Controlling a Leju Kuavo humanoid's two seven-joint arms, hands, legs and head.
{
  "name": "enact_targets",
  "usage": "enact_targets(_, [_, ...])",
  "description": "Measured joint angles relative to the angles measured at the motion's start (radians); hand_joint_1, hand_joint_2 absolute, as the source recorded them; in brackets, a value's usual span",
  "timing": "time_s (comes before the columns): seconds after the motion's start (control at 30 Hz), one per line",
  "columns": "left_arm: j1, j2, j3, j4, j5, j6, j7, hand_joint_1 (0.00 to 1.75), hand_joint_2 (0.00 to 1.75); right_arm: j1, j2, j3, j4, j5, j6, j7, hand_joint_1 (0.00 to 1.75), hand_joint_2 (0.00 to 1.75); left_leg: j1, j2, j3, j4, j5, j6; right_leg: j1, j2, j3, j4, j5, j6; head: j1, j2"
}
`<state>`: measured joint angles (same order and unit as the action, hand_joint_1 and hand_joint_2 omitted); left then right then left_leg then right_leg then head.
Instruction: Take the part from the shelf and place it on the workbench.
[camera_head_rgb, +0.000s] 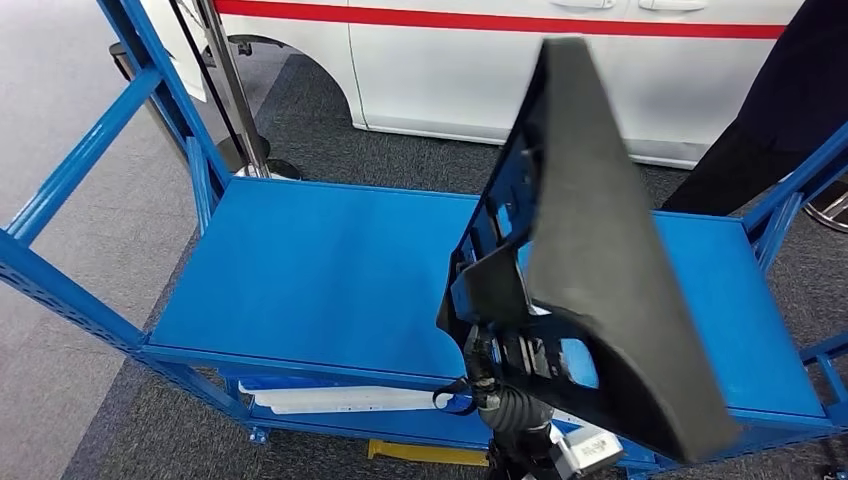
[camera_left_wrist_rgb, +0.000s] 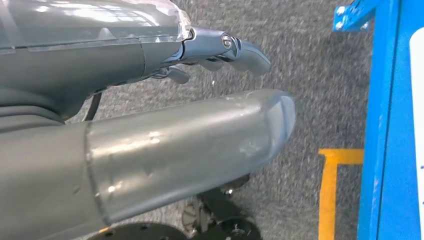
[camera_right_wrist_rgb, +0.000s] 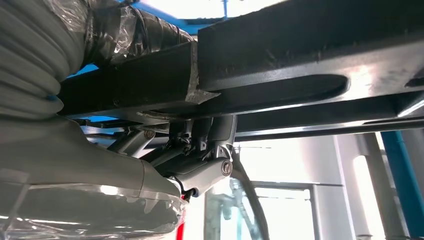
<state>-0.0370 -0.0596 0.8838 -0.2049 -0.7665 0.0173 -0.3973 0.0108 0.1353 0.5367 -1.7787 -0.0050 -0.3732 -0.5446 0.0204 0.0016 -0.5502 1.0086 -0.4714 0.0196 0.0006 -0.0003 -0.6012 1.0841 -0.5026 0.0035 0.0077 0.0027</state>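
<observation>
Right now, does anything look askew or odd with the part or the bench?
Only the black part stands out: the right hand grips it at its lower end, so it stands steeply tilted above the blue workbench, not yet laid down. The left hand holds nothing. No damage shows.

You get bright, even light on the blue shelf (camera_head_rgb: 330, 270); shadows stay soft. Behind the part (camera_right_wrist_rgb: 300, 55), windows blow out white; the left hand (camera_left_wrist_rgb: 150, 150) is sharp.
</observation>
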Motion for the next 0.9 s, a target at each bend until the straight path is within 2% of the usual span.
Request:
enact_targets(0.1, [-0.002,-0.009,0.011,0.0,0.001,0.014,-0.011,0.0,0.0,0.03,-0.014,0.0,-0.035,-0.024,0.019,0.001,1.75,1.75,-0.001,0.001,-0.003,-0.001,0.001,0.008,-0.006,0.001,-0.087,0.181,-0.088,0.009,0.0,0.0])
enact_targets(0.13, [-0.002,-0.012,0.016,0.0,0.002,0.016,-0.014,0.0,0.0,0.04,-0.018,-0.001,-0.039,-0.035,0.024,0.006,1.75,1.75,-0.001,0.001,-0.003,0.0,0.001,0.008,-0.007,0.0,-0.106,0.218,-0.095,0.011,0.0,0.0])
enact_targets(0.17, [-0.002,-0.015,0.021,0.0,0.003,0.018,-0.015,0.0,0.0,0.049,-0.021,-0.003,-0.041,-0.047,0.028,0.012,1.75,1.75,-0.002,0.0,-0.003,0.0,0.001,0.008,-0.007,0.0,-0.107,0.218,-0.082,0.011,0.0,0.0])
enact_targets(0.2, [-0.003,-0.019,0.025,0.0,0.003,0.02,-0.015,0.0,0.0,0.056,-0.023,-0.006,-0.042,-0.058,0.032,0.017,1.75,1.75,-0.002,-0.001,-0.002,0.001,0.0,0.007,-0.008,0.0,-0.09,0.181,-0.053,0.009,0.0,0.0])
enact_targets(0.27, [-0.005,-0.027,0.032,0.0,0.003,0.025,-0.01,0.0,0.0,0.068,-0.025,-0.013,-0.042,-0.071,0.036,0.021,1.75,1.75,-0.003,-0.003,-0.001,0.004,-0.003,0.003,-0.006,0.0,-0.021,0.04,0.013,0.001,0.0,0.0])
enact_targets(0.33, [-0.007,-0.033,0.037,0.0,0.005,0.03,-0.005,0.0,0.0,0.077,-0.026,-0.018,-0.042,-0.077,0.041,0.021,1.75,1.75,-0.006,-0.004,-0.001,0.005,-0.005,-0.006,-0.001,0.001,0.018,-0.045,0.037,-0.007,0.0,0.0])
enact_targets(0.4, [-0.009,-0.037,0.042,0.0,0.007,0.034,0.0,0.0,0.0,0.089,-0.027,-0.025,-0.041,-0.08,0.049,0.02,1.75,1.75,-0.007,-0.004,0.0,0.003,-0.006,-0.017,0.002,0.001,0.019,-0.053,0.036,-0.015,0.0,0.0])
enact_targets(0.47, [-0.011,-0.04,0.047,0.0,0.008,0.039,0.003,0.0,0.0,0.103,-0.027,-0.033,-0.04,-0.076,0.059,0.009,1.75,1.75,-0.006,-0.004,-0.003,0.014,-0.018,-0.028,-0.002,-0.001,0.023,-0.06,0.041,-0.027,0.0,0.0])
enact_targets(0.53, [-0.014,-0.044,0.051,0.0,0.004,0.043,0.007,0.0,0.0,0.123,-0.03,-0.039,-0.032,-0.061,0.078,-0.025,1.75,1.75,-0.004,-0.003,-0.035,0.091,-0.072,-0.035,-0.006,-0.005,0.025,-0.067,0.046,-0.037,0.0,0.0])
enact_targets(0.6, [-0.014,-0.049,0.054,0.0,-0.005,0.046,0.014,0.0,0.0,0.15,-0.039,-0.041,-0.017,-0.045,0.102,-0.074,1.75,1.75,-0.004,-0.003,-0.091,0.218,-0.141,-0.041,-0.005,-0.008,0.022,-0.065,0.047,-0.041,0.0,0.0])
enact_targets(0.63, [-0.014,-0.052,0.054,0.0,-0.009,0.047,0.019,0.0,0.0,0.164,-0.047,-0.041,-0.006,-0.038,0.112,-0.096,1.75,1.75,-0.003,-0.003,-0.11,0.264,-0.156,-0.043,-0.004,-0.008,0.019,-0.063,0.047,-0.042,0.0,0.0])
enact_targets(0.67, [-0.013,-0.054,0.054,0.0,-0.013,0.049,0.024,0.0,0.0,0.176,-0.054,-0.041,0.004,-0.03,0.121,-0.111,1.75,1.75,-0.003,-0.003,-0.112,0.274,-0.152,-0.043,-0.003,-0.008,0.016,-0.06,0.047,-0.042,0.0,0.0])
enact_targets(0.7, [-0.013,-0.056,0.055,0.0,-0.016,0.05,0.029,0.0,0.0,0.186,-0.061,-0.041,0.013,-0.021,0.128,-0.122,1.75,1.75,-0.003,-0.003,-0.096,0.246,-0.129,-0.042,-0.003,-0.007,0.013,-0.057,0.047,-0.042,0.0,0.0])
enact_targets(0.73, [-0.014,-0.058,0.055,0.0,-0.019,0.051,0.034,0.0,0.0,0.194,-0.066,-0.04,0.021,-0.01,0.133,-0.127,1.75,1.75,-0.003,-0.003,-0.063,0.184,-0.094,-0.04,-0.003,-0.006,0.011,-0.053,0.046,-0.042,0.0,0.0])
enact_targets(0.8, [-0.017,-0.06,0.055,0.0,-0.026,0.053,0.045,0.0,0.0,0.205,-0.075,-0.039,0.034,0.003,0.145,-0.128,1.75,1.75,-0.006,-0.003,0.0,0.056,-0.045,-0.03,-0.001,-0.003,0.007,-0.046,0.046,-0.037,0.0,0.0])
enact_targets(0.83, [-0.018,-0.062,0.055,0.0,-0.031,0.054,0.053,0.0,0.0,0.21,-0.079,-0.039,0.038,0.003,0.155,-0.128,1.75,1.75,-0.008,-0.004,0.016,0.021,-0.034,-0.024,0.0,-0.003,0.006,-0.044,0.047,-0.032,0.0,0.0])
enact_targets(0.9, [-0.018,-0.065,0.055,0.0,-0.047,0.06,0.077,0.0,0.0,0.217,-0.086,-0.039,0.045,-0.002,0.18,-0.128,1.75,1.75,-0.013,-0.005,0.017,0.009,-0.026,-0.014,0.001,-0.002,0.005,-0.045,0.053,-0.018,0.0,0.0])
